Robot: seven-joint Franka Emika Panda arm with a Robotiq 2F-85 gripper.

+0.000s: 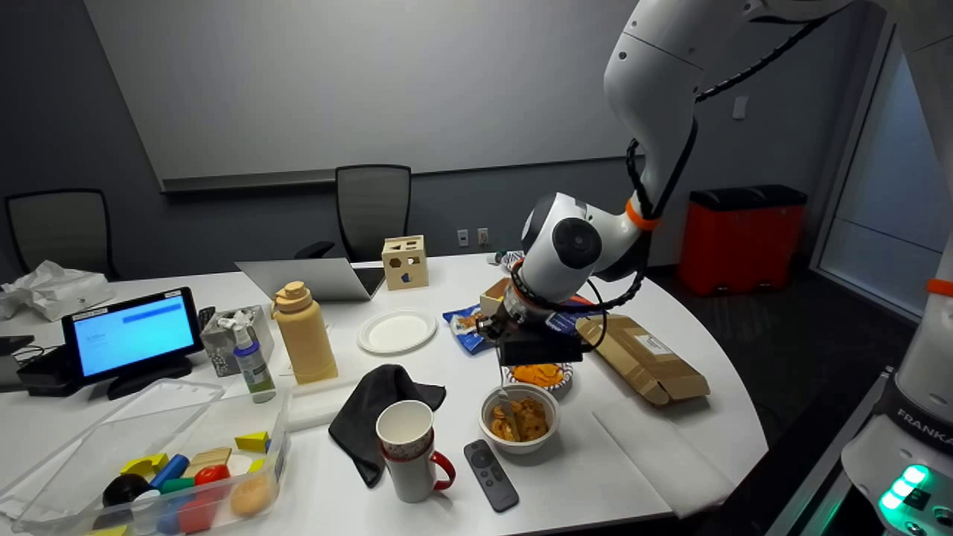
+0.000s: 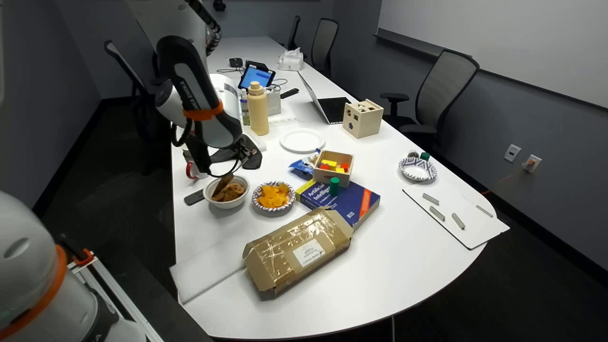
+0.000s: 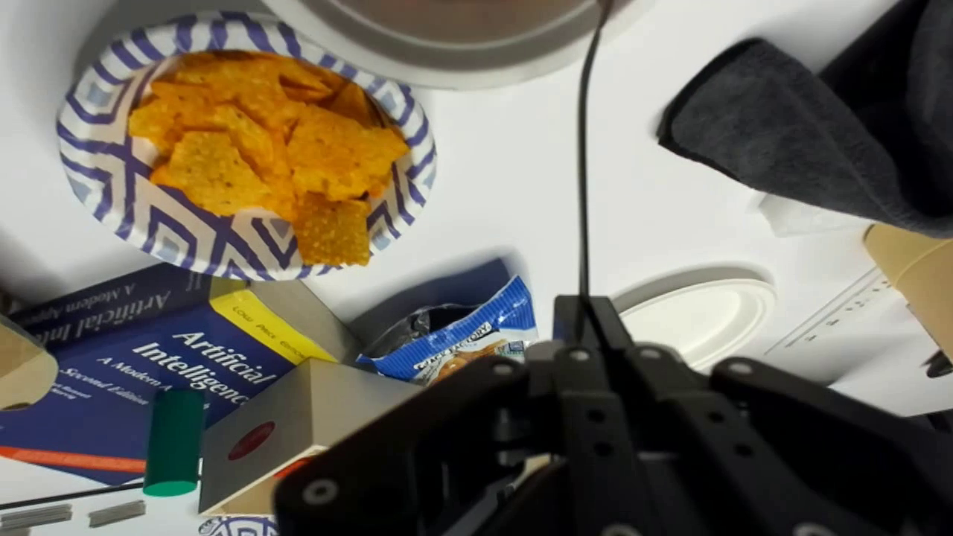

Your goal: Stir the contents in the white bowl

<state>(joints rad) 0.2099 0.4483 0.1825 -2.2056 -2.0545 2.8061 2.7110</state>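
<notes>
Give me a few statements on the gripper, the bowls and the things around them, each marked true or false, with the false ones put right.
1. The gripper is shut on a utensil. True.
2. The patterned bowl holds orange chips. True.
3. The utensil's lower end is in the patterned bowl. False: it is in the white bowl, with the contents.
4. The red-handled mug lies on its side. False: it stands upright.
5. A remote lies beside the white bowl. True.
6. The laptop is shut. False: it stands open.
</notes>
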